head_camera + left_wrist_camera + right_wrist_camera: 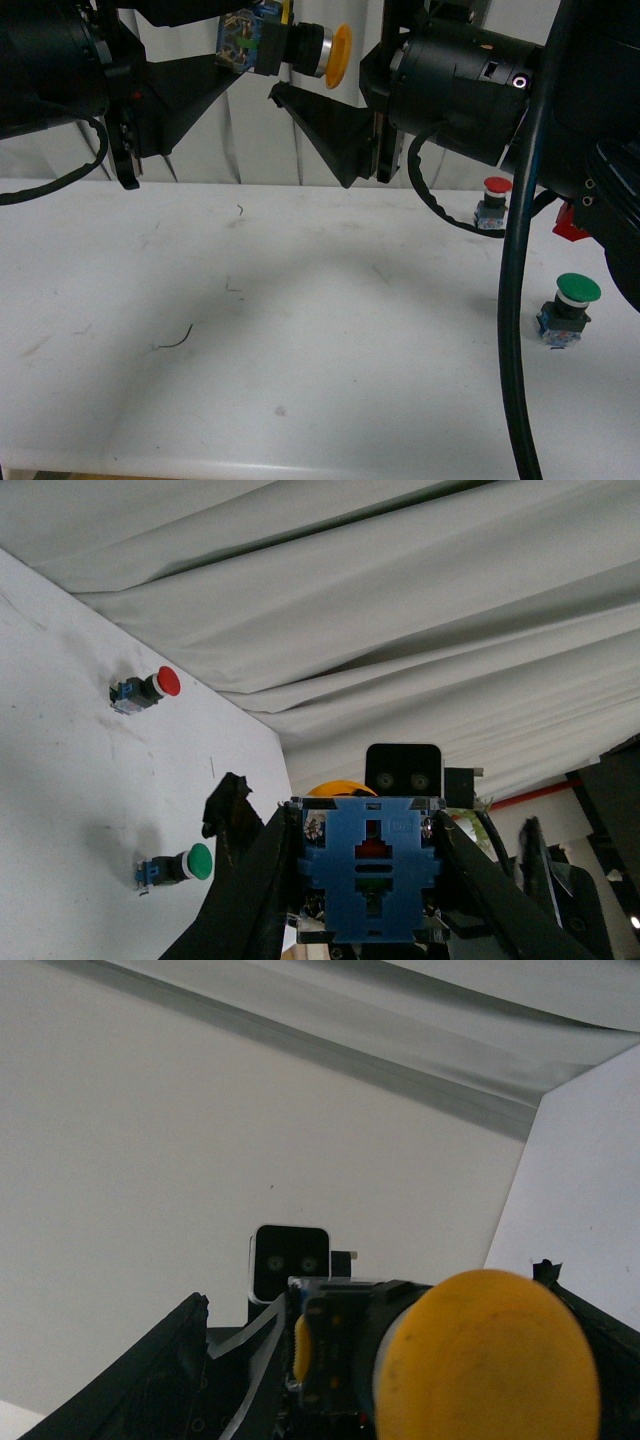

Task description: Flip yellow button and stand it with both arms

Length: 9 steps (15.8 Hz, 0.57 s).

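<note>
Black fingers of the left gripper are closed on the yellow button, which hangs in the air at about twelve o'clock in the front view, well above the white table. The button lies on its side. Its blue block is pinched on two opposite flat faces, and its cap points toward three o'clock. The right gripper faces it with its jaws spread wide. One finger sits just below the collar and, in the right wrist view, the other lies beyond the cap; neither looks pressed against the button, though the contact is hard to see. Farther toward three o'clock a red button stands on the table, and a green button stands at about four o'clock, both well apart from the work. The yellow button looks light and rigid, hard plastic with nothing that would give under the fingers. The domed cap is smooth and round, so it would likely slip or roll in a pinch. The squared block and the straight collar behind the cap seem the surer places to take hold. The block's end is small and the cap is wide, so it will probably be top-heavy standing up and should be set down squarely before it is let go.
</note>
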### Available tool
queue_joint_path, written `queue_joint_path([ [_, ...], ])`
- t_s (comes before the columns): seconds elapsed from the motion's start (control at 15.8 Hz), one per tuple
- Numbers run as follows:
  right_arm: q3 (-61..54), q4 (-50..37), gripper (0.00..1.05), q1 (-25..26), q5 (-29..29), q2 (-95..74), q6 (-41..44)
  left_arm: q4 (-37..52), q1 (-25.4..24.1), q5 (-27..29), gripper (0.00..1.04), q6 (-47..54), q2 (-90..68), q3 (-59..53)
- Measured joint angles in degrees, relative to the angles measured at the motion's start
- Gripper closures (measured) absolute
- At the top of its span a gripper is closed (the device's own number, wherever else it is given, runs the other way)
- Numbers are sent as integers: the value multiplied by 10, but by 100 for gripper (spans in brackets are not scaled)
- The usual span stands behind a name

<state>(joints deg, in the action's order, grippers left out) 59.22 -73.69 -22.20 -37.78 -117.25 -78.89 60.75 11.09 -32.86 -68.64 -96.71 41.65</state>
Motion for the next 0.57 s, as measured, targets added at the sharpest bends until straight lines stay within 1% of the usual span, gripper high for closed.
queue_joint_path([
  [0.19, 19, -1, 6, 5, 21, -12, -3, 6, -2, -3, 70, -2, 2, -3],
  [0.57, 66, 0, 6, 8, 26, -35, -5, 18, -5, -9, 70, -4, 4, -9],
])
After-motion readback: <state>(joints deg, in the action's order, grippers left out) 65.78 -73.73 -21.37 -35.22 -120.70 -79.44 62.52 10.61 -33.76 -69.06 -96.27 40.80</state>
